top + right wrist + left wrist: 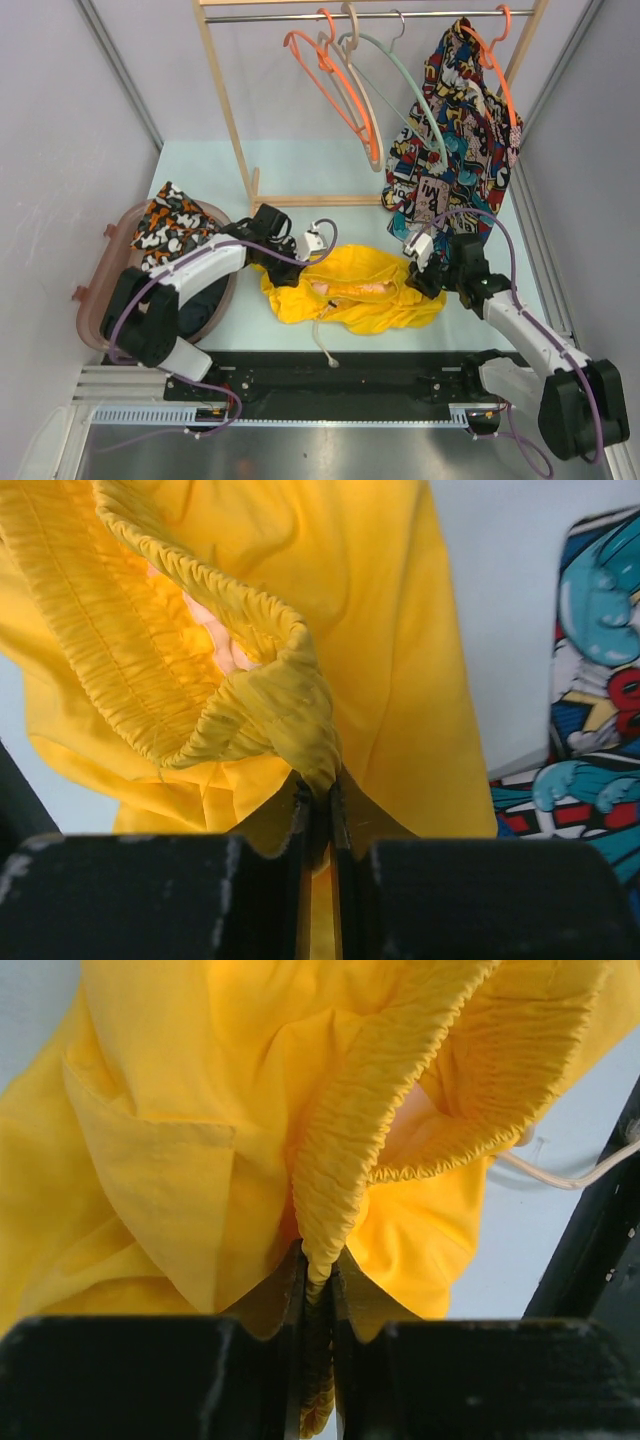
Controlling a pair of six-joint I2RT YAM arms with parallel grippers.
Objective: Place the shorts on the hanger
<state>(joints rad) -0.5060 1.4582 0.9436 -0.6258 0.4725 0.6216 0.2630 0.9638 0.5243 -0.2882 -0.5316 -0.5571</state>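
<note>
The bright yellow shorts [350, 288] lie bunched on the table between my two arms, with the whitish drawstring [322, 345] trailing toward the front. At the shorts' left end, my left gripper [280, 265] is shut on the elastic waistband [345, 1150], which runs pinched between the jaws of that gripper [318, 1272]. My right gripper [418, 275] holds the right end, and its wrist view shows this gripper [320, 792] shut on a gathered fold of waistband [285, 710]. The pale mint-green hanger [415, 95] hangs on the rail behind, bare.
A wooden rack [235, 120] stands at the back with orange hangers [330, 80], a beige hanger [365, 95] and a comic-print garment [455, 140] hanging low near my right arm. A brown basket [95, 300] at left holds orange-black-white cloth [170, 225]. A black rail [350, 375] lines the front.
</note>
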